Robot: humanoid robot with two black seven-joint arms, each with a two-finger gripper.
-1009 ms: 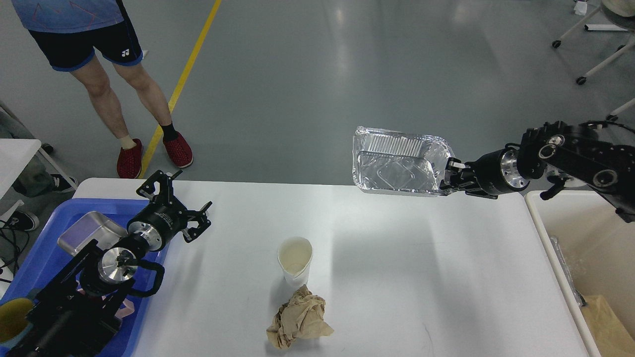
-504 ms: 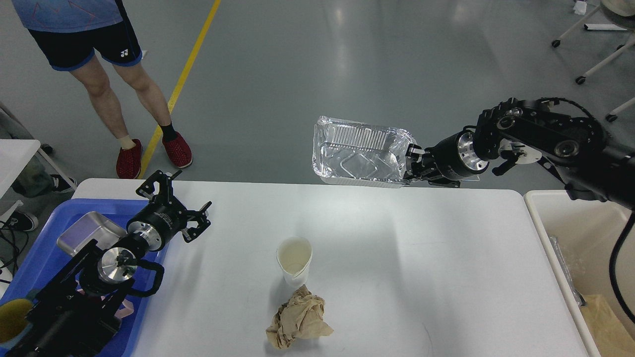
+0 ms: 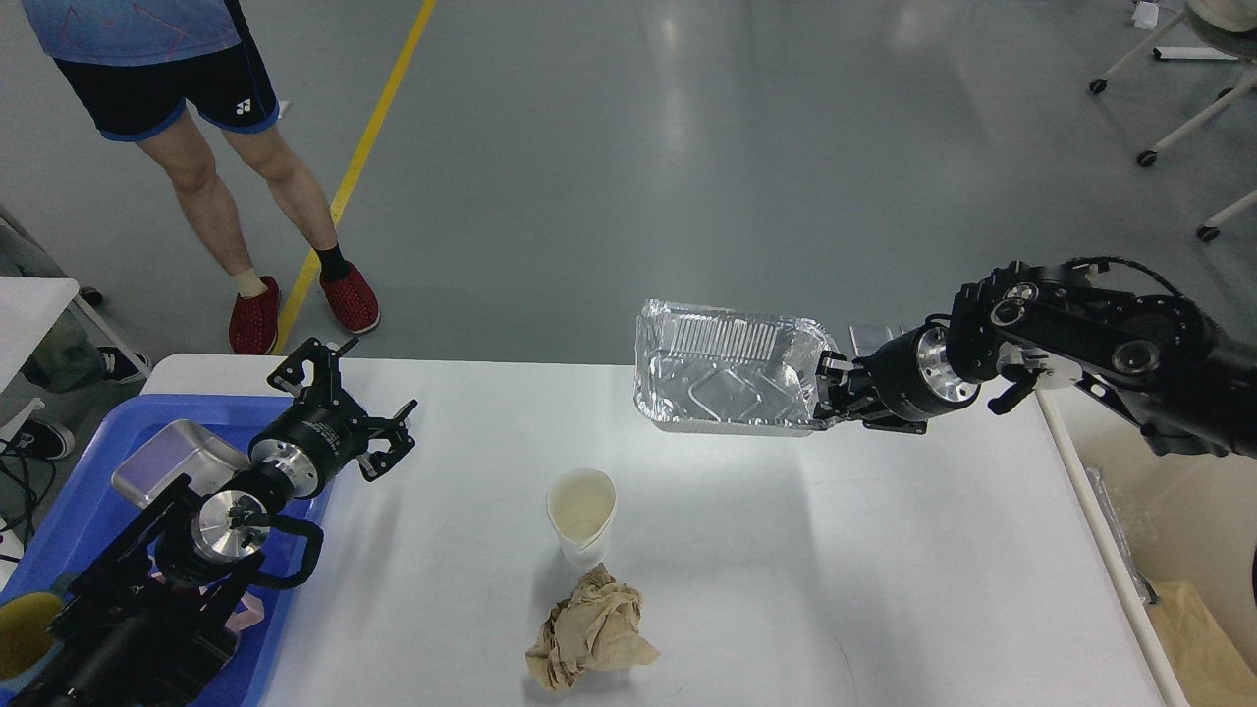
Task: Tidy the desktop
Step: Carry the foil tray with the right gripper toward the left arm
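Note:
The white desktop point(image 3: 845, 550) fills the lower view. My right gripper point(image 3: 827, 389) is shut on the right rim of a shiny foil tray point(image 3: 729, 381), which hangs tilted in the air above the desktop's far edge. My left gripper point(image 3: 354, 407) stands open and empty over the desktop's left end, beside the blue tray point(image 3: 88, 511). A white paper cup point(image 3: 583, 513) stands upright near the middle front. A crumpled brown paper ball point(image 3: 593, 632) lies just in front of the cup.
The blue tray holds a second foil container point(image 3: 169, 471) and a yellow cup point(image 3: 22, 643) at its near end. A beige bin point(image 3: 1178, 550) stands off the right edge. A person point(image 3: 211, 147) stands beyond the far left corner.
My right arm has carried the foil tray leftward, then down and slightly back toward the desktop's far edge. My left arm, the cup and the paper ball have stayed put.

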